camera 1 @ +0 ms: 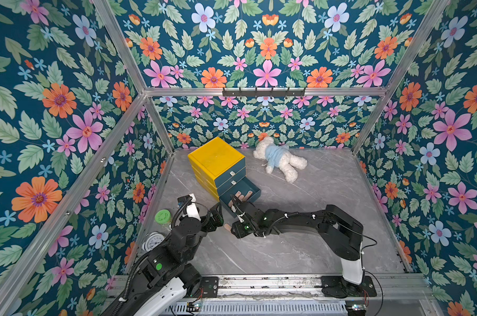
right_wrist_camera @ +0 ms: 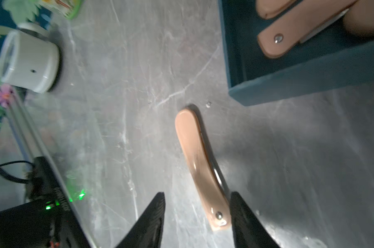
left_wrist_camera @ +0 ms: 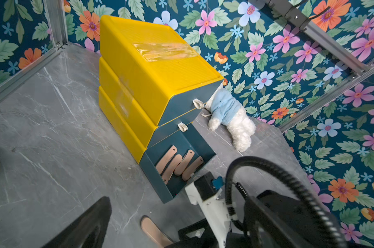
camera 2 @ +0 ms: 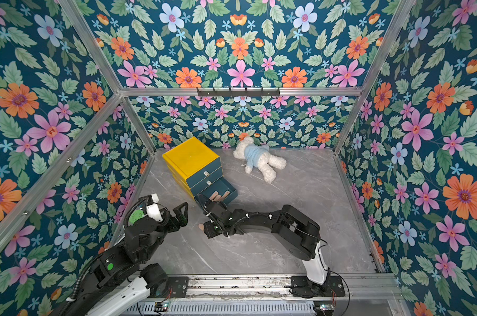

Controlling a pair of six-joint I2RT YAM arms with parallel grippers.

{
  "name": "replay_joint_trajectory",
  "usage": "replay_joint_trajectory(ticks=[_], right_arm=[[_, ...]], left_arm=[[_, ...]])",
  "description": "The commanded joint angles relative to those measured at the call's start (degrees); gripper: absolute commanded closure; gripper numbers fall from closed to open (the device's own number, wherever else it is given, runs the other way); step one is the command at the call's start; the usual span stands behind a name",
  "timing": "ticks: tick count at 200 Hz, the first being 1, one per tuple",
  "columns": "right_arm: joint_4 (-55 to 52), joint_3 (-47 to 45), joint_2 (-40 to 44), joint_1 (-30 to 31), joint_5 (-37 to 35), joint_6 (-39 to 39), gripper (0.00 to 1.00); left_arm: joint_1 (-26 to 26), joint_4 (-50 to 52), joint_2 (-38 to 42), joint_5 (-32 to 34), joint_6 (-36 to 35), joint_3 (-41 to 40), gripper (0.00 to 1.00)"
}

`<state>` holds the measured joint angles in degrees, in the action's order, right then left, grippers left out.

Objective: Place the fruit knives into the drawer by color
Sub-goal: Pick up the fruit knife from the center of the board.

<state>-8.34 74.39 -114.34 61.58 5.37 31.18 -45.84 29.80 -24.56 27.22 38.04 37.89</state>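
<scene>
Right gripper jaws partly spread, straddling salmon-pink curved folded knife lower centre, gripping nothing; probably centre over it before squeezing. Left gripper jaws spread wide, empty.

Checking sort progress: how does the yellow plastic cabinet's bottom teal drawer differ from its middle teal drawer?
The bottom teal drawer stands pulled out, while the middle teal drawer sits shut in the yellow plastic cabinet. The bottom teal drawer shows several salmon-pink folded knives lying inside; the middle teal drawer's contents are hidden. Both are the same teal and belong to one cabinet.
</scene>
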Motion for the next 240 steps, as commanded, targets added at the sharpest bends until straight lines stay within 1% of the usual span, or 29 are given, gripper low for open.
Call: replay_joint_trajectory(ticks=[1, 30, 63, 90, 115, 129, 165, 190, 208, 240], right_arm=[[-12.06, 4.79, -2.9, 0.65, -3.33, -4.79, 0.48], [-17.81, 10.28, -6.45, 1.76, -5.9, -7.59, 0.48], [-22.98, 15.06, -10.14, 2.23, -8.25, -9.73, 0.53], [-28.56, 19.58, -13.66, 3.73, -11.24, -12.38, 0.54], [-33.59, 23.98, -17.35, 4.83, -12.27, -14.01, 0.56], [-34.51, 24.91, -18.4, 5.04, -12.29, -14.39, 0.58], [-33.42, 23.67, -18.03, 5.05, -12.8, -14.39, 0.68], [-31.18, 20.84, -16.27, 5.11, -13.61, -13.92, 0.76], [-27.5, 16.78, -13.47, 5.05, -14.12, -13.11, 0.82], [-17.42, 7.32, -5.44, 5.08, -14.65, -11.27, 0.87]], left_arm=[[0.01, 1.9, 0.29, 2.47, 0.63, 0.92, 0.01], [-0.03, 2.71, 1.55, 3.66, 0.6, 1.53, 0.01], [-0.02, 2.97, 2.5, 4.15, 0.2, 1.88, 0.01], [0.03, 3.42, 2.29, 4.42, -0.03, 2.16, 0.01], [0.03, 3.59, 2.41, 4.85, -0.07, 2.19, 0.01], [0.03, 3.6, 2.41, 5.01, -0.14, 2.19, 0.01], [-0.02, 3.77, 2.32, 4.89, -0.16, 2.13, 0.01], [0.0, 3.77, 2.23, 4.86, -0.08, 1.87, 0.01], [-0.02, 3.6, 2.02, 4.88, 0.01, 1.73, 0.01], [-0.02, 2.94, 1.14, 4.68, 0.18, 1.06, 0.01]])
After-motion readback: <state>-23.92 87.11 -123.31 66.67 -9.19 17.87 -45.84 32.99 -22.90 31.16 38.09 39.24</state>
